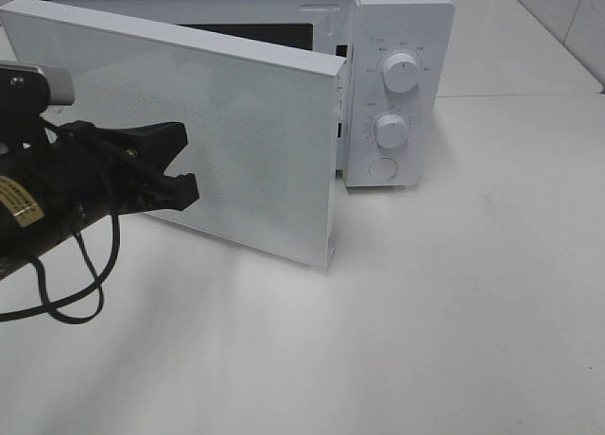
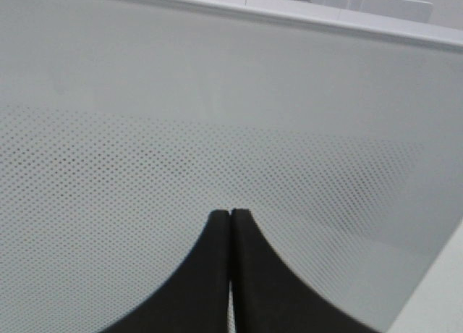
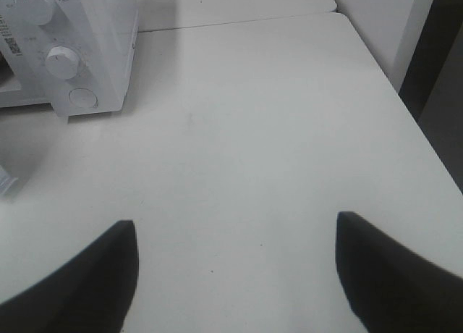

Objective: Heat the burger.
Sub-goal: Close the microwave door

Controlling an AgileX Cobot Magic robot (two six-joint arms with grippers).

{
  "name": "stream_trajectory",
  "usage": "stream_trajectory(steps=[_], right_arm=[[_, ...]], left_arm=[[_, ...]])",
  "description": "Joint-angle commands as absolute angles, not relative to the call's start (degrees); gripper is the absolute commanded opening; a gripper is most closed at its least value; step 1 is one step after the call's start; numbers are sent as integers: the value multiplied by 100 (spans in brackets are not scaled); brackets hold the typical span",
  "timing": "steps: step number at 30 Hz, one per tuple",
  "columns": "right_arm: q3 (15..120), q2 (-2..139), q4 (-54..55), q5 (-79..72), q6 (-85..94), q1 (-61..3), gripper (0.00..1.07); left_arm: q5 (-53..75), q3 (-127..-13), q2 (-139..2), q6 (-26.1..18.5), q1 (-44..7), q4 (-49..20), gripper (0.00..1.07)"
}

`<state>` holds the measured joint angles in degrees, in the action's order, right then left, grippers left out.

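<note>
The burger is out of view in all three views. A white microwave (image 1: pixel 402 38) stands at the back of the table, its glass door (image 1: pixel 255 142) swung partly open toward the front left. My left gripper (image 1: pixel 189 189) is shut and empty, its tips at the door's outer face. In the left wrist view the shut fingertips (image 2: pixel 231 213) point at the dotted door glass (image 2: pixel 217 130); whether they touch it I cannot tell. My right gripper (image 3: pixel 233 226) is open over bare table, with nothing between its fingers, and is outside the exterior high view.
The microwave's control panel has two knobs (image 1: pixel 401 74) and a round button (image 1: pixel 382 167). The same microwave (image 3: pixel 87 36) appears in the right wrist view, off to the side of my right gripper. A black cable (image 1: pixel 76 284) hangs from the left arm. The table's right edge (image 3: pixel 405 108) borders a dark gap.
</note>
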<state>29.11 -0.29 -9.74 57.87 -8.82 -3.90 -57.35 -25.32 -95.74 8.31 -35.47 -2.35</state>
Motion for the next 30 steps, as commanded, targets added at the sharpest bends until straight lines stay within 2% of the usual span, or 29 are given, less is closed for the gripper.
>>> stream_trajectory(steps=[1,12,30], right_arm=[[2882,-178,-985,5758,-888,-361,72],[2882,-172,-985,5758,-882,-361,72],[2882,-172,-985,5758,-882,-361,72]], left_arm=[[-5787,-2659,-9609,739,-3621,-395,0],[-5495,-3615,-10141,745,-3936,-550,0],[-5208,-4910,-10829,762,-3936,-636,0]])
